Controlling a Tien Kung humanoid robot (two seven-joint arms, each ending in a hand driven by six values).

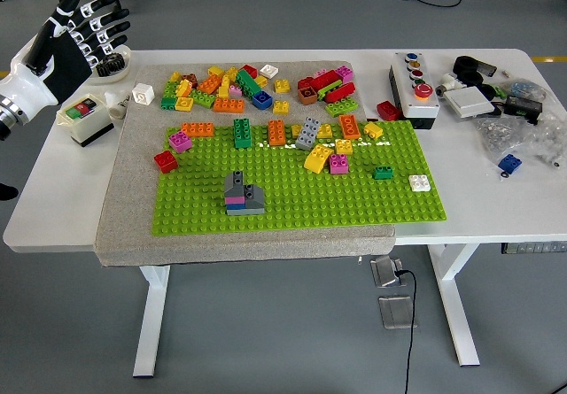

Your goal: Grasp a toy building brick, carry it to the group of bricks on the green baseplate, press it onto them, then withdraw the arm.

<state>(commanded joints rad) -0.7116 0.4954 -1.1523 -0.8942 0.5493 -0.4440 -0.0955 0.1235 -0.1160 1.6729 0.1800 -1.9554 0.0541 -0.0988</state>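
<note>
The left arm comes in from the left edge of the picture, with a white forearm and a silver wrist ring. Its left hand is raised above the far left corner of the bench. The black fingers with white joints are spread and a little bent, pointing to the right, and they hold nothing. The right arm is not visible
</note>
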